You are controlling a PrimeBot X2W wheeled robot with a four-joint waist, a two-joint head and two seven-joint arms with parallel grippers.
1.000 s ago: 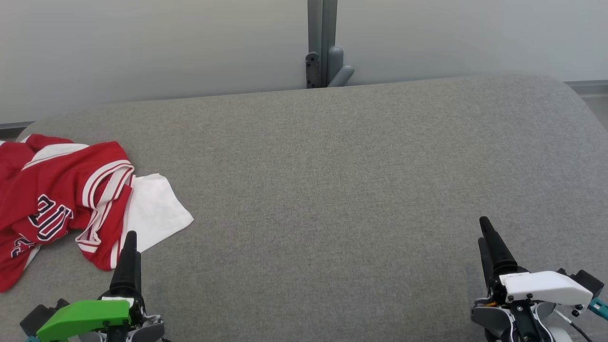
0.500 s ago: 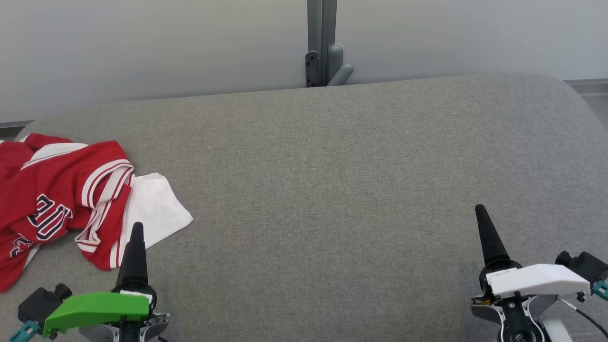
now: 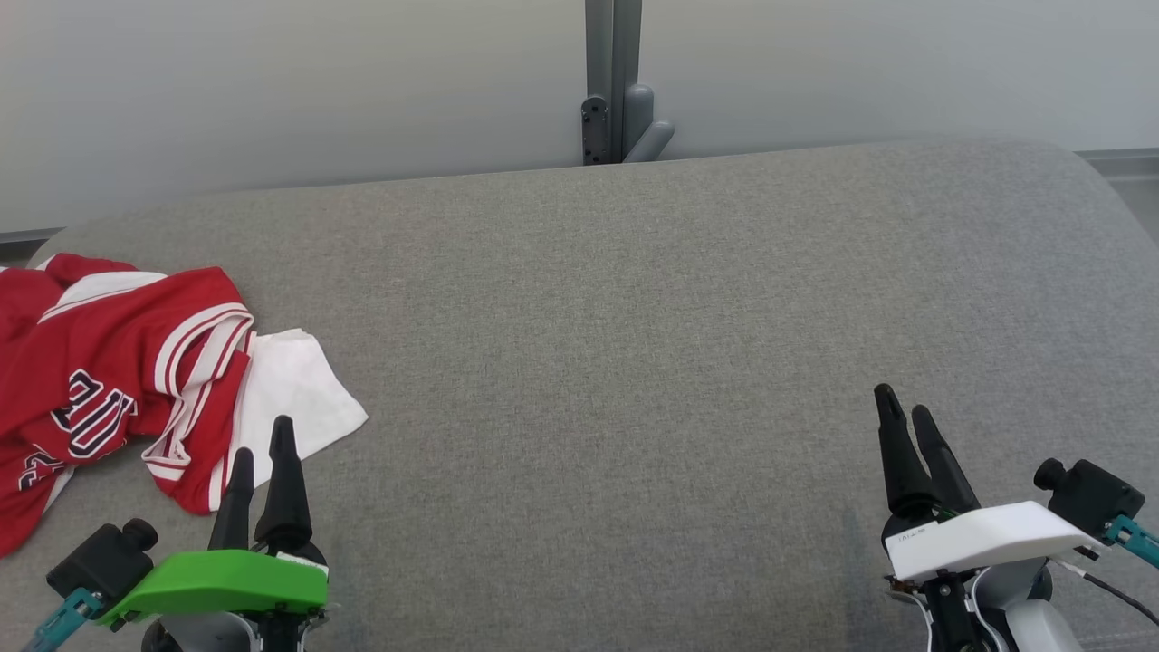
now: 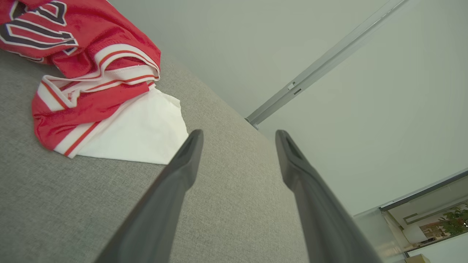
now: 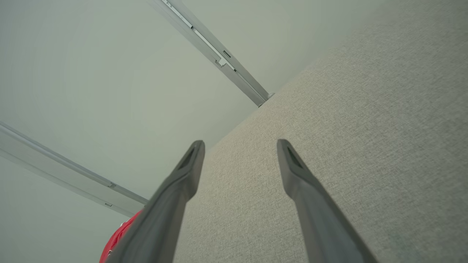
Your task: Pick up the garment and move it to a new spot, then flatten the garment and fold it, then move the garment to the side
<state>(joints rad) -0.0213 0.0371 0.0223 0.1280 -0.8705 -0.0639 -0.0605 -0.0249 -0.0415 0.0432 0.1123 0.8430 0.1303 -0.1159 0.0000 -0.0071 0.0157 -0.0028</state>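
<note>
A red and white garment [image 3: 118,380] is being left crumpled at the far left of the grey cushion [image 3: 634,362], with a white flap lying flat at its right edge. The left gripper [image 3: 263,437] is being held wide open and empty, near that flap. The right gripper [image 3: 903,402] is likewise being held wide open, gripping nothing, well apart from the garment, over the cushion's right side.

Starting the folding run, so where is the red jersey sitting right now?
In the head view the red jersey lies crumpled at the far left of the grey fabric surface, its white part just ahead of the open left tool.
</note>
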